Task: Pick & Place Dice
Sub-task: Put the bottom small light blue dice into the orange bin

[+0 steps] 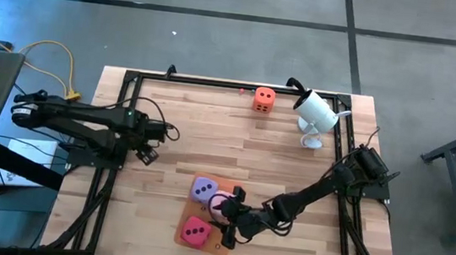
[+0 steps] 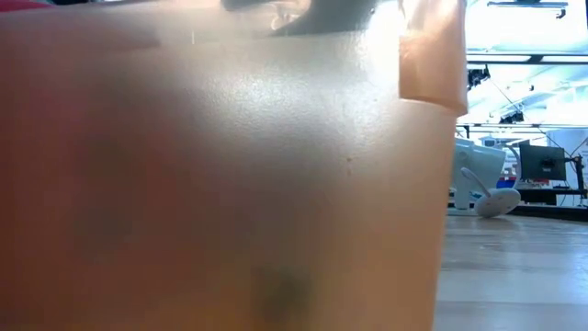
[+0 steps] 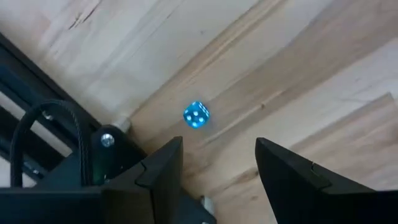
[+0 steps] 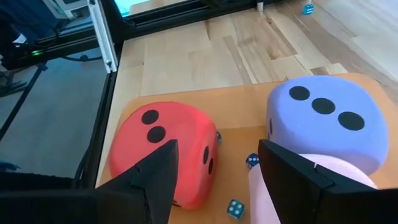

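Wooden table (image 1: pixel 284 163): our right gripper (image 1: pixel 227 221) hovers half-open, empty, by the pink die (image 1: pixel 220 202) on the orange mat (image 4: pixel 230 118); our left gripper (image 1: pixel 157 141) moves, parted, empty.

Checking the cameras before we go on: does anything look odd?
Yes. The low view is almost wholly blocked by something translucent pressed against the lens; only a strip of table shows beside it.

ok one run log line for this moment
left pincer: open, empty, table's left | right pincer: at pink die on mat | red die, purple die: on mat | orange die: far edge
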Robot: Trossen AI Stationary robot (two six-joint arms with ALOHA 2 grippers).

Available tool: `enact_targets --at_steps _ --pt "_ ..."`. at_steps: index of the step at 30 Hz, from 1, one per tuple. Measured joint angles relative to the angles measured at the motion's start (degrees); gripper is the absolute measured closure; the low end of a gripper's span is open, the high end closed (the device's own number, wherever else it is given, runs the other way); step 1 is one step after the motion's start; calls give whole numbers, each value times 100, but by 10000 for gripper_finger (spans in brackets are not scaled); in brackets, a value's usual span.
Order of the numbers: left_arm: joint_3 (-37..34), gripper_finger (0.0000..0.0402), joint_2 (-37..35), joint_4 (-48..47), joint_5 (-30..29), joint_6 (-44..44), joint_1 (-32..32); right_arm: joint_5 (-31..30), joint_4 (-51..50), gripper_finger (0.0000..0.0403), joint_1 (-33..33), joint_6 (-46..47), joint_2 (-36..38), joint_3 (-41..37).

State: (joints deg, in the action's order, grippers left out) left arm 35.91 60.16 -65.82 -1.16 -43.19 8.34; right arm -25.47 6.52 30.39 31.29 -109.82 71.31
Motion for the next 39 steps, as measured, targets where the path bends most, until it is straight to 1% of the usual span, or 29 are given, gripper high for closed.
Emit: enact_targets --at_steps 3,5,9,11,14,19,27,31,35,39 --pt "-119 211 0 163 -19 -120 86 15 -1 192 4 -2 0 0" --pt "-182 211 9 219 -16 -501 133 12 -1 192 0 -2 0 0" --pt "-191 211 142 308 -338 -888 151 12 -4 192 0 -1 0 0" --pt "-194 211 239 311 -388 -938 152 12 -21 192 0 -2 0 0" --pt "-196 211 434 331 -293 -747 152 12 -27 192 0 0 0 0" --pt "-197 211 820 357 -351 -279 152 12 -30 192 0 -2 0 0" --pt "-198 211 1345 838 -261 -239 152 12 -32 192 0 -2 0 0" --pt "-187 211 1625 865 49 -222 152 12 -36 192 0 14 0 0" --pt "-170 211 1838 843 47 -139 155 12 -39 192 11 24 0 0" --pt "-172 211 1902 844 104 -145 155 14 -41 192 11 27 0 0"
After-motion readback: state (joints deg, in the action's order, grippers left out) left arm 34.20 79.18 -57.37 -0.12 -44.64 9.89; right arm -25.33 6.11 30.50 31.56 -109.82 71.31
